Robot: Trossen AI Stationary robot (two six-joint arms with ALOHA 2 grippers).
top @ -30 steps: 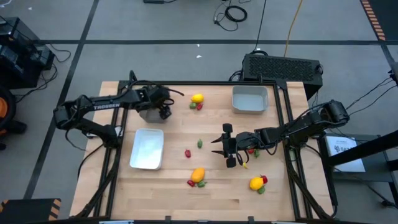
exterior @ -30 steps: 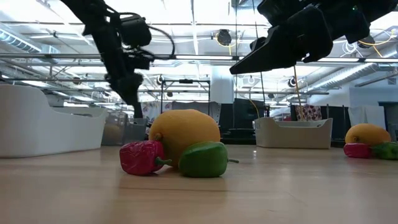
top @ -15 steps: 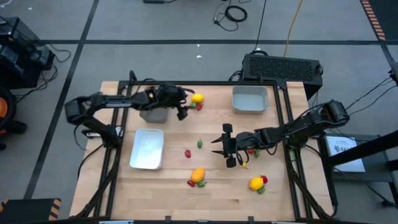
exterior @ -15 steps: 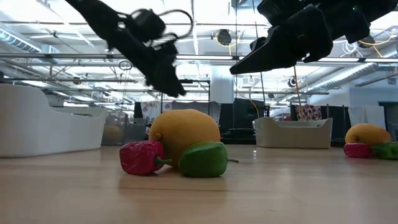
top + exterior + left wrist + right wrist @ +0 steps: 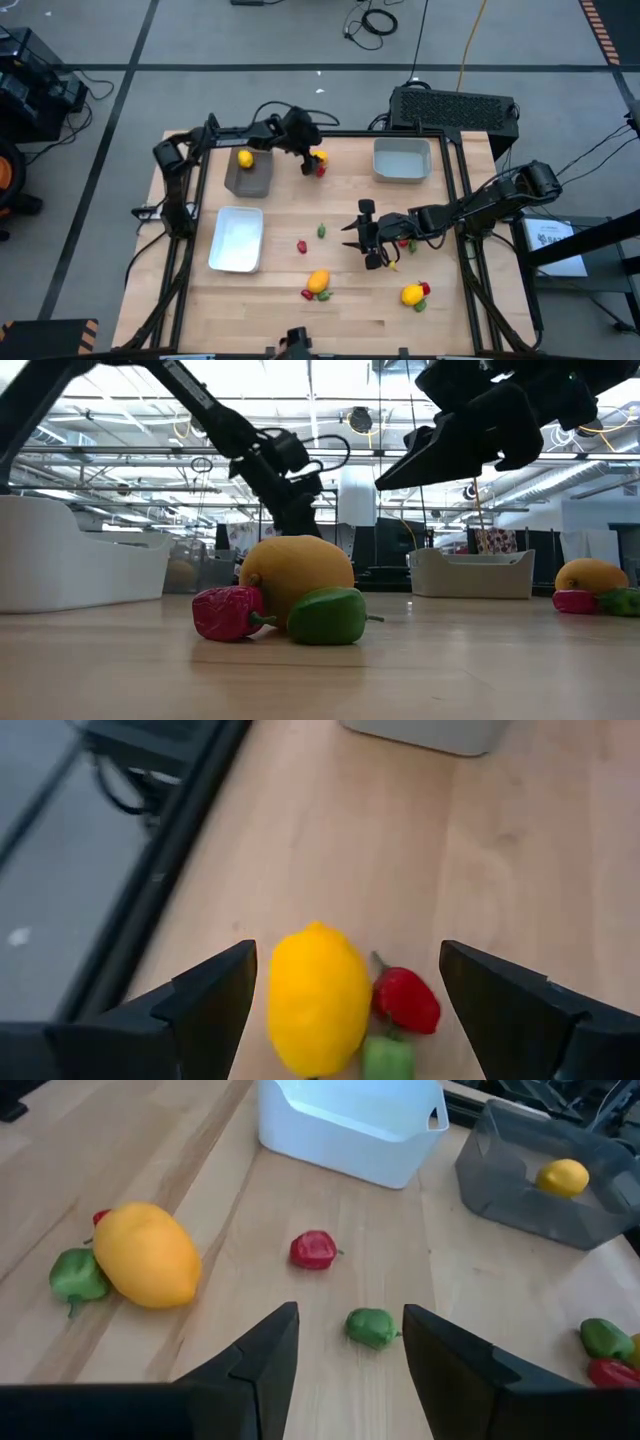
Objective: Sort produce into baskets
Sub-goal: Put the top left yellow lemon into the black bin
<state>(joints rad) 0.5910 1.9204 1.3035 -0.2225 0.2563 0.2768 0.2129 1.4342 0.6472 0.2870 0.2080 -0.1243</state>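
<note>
My left gripper is open at the table's far edge. In the left wrist view its fingers stand apart on either side of a yellow lemon, a red berry and a green piece, touching none. Another lemon lies in the grey-brown tray. My right gripper is open and empty above the table's middle, with a green piece and a red berry on the wood ahead of it. The white tray and the pale grey bin hold nothing that I can see.
A lemon with a red and a green piece lies near the front middle, and another such group at the front right. A black vented box stands behind the table's far right corner.
My left gripper has swung from above the grey-brown tray toward the table's right and far edge, and now stands over the lemon group there. A lemon now shows in the grey-brown tray where the gripper was.
</note>
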